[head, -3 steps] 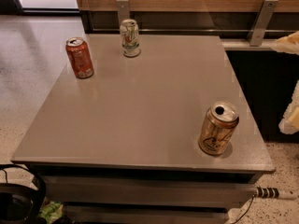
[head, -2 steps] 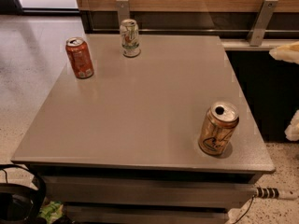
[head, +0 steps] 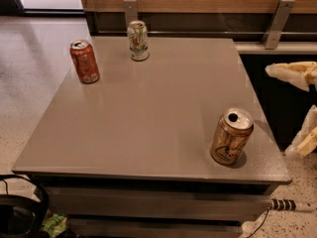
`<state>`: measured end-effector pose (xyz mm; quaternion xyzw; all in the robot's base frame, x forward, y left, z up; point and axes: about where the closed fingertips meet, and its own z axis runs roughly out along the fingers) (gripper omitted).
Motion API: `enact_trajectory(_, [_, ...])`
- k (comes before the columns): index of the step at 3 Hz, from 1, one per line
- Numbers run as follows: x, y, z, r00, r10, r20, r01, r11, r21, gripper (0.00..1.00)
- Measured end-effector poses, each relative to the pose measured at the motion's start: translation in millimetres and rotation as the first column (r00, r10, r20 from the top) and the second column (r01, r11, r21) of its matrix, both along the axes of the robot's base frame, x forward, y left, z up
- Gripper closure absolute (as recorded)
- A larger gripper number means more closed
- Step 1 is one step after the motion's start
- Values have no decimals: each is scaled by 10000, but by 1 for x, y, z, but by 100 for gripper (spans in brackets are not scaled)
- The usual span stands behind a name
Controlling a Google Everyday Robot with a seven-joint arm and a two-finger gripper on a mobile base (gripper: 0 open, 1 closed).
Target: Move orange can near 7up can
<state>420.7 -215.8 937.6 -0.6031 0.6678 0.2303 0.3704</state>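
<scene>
The orange can (head: 232, 137), golden-bronze with dark script and an opened silver top, stands upright near the front right corner of the grey table (head: 148, 113). The 7up can (head: 137, 40), white-silver with green markings, stands upright at the table's back edge, left of centre, far from the orange can. My gripper (head: 300, 107) is off the table's right side, level with the orange can and apart from it. Its pale fingers (head: 292, 73) are spread wide, one above the other, and hold nothing.
A red-orange can (head: 84, 61) stands upright near the table's back left, close to the 7up can. A wooden wall with metal brackets (head: 276, 21) runs behind the table. Black cables (head: 22, 209) lie on the floor at front left.
My gripper's fingers have come further into view at the right edge, moving down and slightly left toward the table. The three cans have not moved.
</scene>
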Motion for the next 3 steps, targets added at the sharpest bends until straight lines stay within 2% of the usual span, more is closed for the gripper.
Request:
enact_trajectory(1, [3,12,-10,9994,332,79,-338,9953,908,0])
enact_trajectory(3, [21,31,-40,9970,763,108,-767,9715,2244,0])
